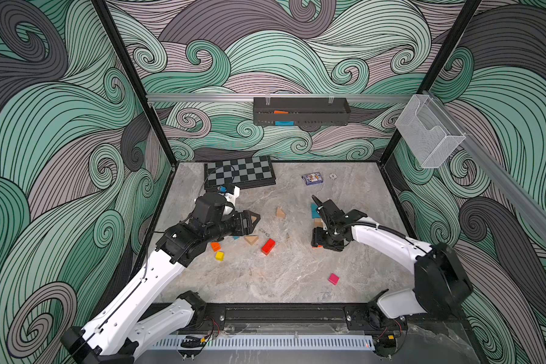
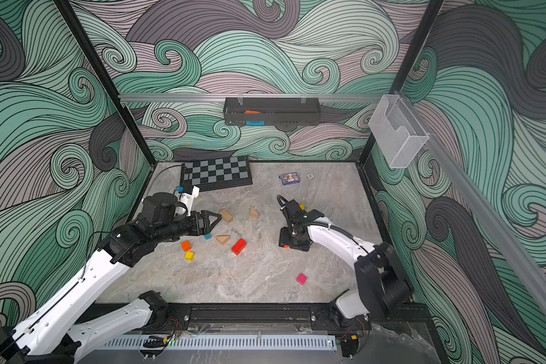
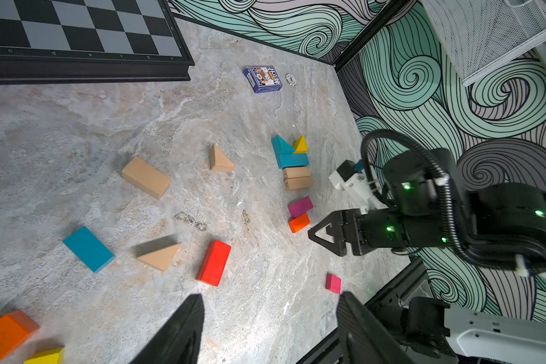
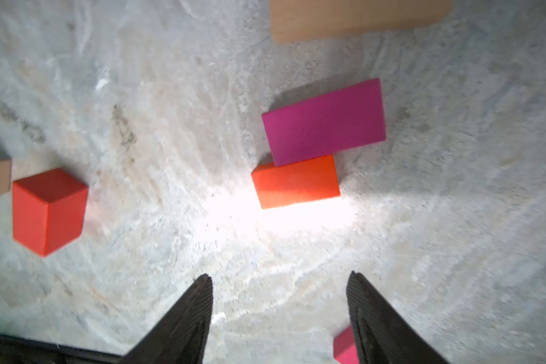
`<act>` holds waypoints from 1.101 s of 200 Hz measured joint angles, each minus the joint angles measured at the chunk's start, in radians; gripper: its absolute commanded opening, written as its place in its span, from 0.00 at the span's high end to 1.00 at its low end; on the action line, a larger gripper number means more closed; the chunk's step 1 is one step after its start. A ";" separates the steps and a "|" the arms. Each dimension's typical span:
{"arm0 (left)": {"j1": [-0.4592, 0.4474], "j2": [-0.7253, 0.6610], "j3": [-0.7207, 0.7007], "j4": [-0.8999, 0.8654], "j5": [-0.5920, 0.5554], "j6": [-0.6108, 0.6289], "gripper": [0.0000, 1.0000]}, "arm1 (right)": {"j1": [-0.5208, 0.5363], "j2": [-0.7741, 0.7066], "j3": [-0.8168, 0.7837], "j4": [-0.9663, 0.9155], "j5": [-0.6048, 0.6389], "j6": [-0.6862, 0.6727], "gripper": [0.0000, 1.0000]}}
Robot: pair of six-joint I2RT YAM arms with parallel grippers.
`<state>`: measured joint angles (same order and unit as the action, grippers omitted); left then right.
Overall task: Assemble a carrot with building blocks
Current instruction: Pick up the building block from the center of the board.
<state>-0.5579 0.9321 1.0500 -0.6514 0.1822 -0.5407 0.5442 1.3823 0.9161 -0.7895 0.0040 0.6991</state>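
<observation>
Two robot arms reach in from the near edge over a marbled table (image 1: 265, 290) strewn with small wooden building blocks (image 3: 215, 263). Nearest lies a lone pink cube (image 1: 333, 279). Beyond it, to the left, a yellow cube (image 1: 219, 256) and an orange cube (image 1: 215, 246) sit close together. Next come a red bar (image 1: 268, 246), a tan wedge (image 1: 251, 239) and a teal bar (image 3: 88, 249).

The left gripper (image 3: 270, 296) hovers above this group, fingers spread with nothing between them. The right gripper (image 4: 280, 274) points down at the table, also spread and empty, just short of an orange block (image 4: 295, 181).

That block begins a row running away from the robot, and it touches a magenta bar (image 4: 325, 121). After a small gap come two tan bars (image 3: 297, 179) side by side, then a second teal bar (image 3: 292, 160). A teal wedge (image 3: 281, 145) and a yellow wedge (image 3: 300, 145) stand at the far end. This row is probably the carrot under way.

Mid-table, a loose tan bar (image 3: 146, 177) and another tan wedge (image 3: 220, 160) lie well apart from the row. Farthest back are a chequered board (image 1: 240, 171) and a blue card box (image 1: 312, 179).

The pieces look light, rigid and smooth-painted, so a nudge would likely slide or twist them. Bars seem best pinched across their long flat sides at mid-length. Wedges seem best held by their flat triangular faces, not the slope.
</observation>
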 measured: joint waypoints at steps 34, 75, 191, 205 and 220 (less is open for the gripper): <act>0.001 0.015 0.000 -0.001 0.056 0.019 0.30 | 0.005 -0.171 -0.110 -0.079 -0.037 0.084 0.29; 0.002 0.024 0.000 0.001 0.131 0.037 0.31 | 0.007 -0.216 -0.269 -0.094 -0.074 0.201 0.32; 0.002 0.047 0.000 0.000 0.185 0.074 0.31 | 0.032 -0.189 -0.361 0.020 -0.112 0.356 0.45; 0.002 0.047 0.000 0.000 0.185 0.077 0.31 | 0.039 -0.184 -0.361 0.021 -0.111 0.360 0.47; 0.002 0.047 0.000 0.000 0.185 0.079 0.32 | 0.045 -0.176 -0.361 0.022 -0.111 0.360 0.50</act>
<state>-0.5564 0.9794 1.0500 -0.6510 0.3676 -0.4622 0.5892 1.2064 0.5549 -0.7673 -0.1070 1.0595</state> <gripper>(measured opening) 0.688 0.520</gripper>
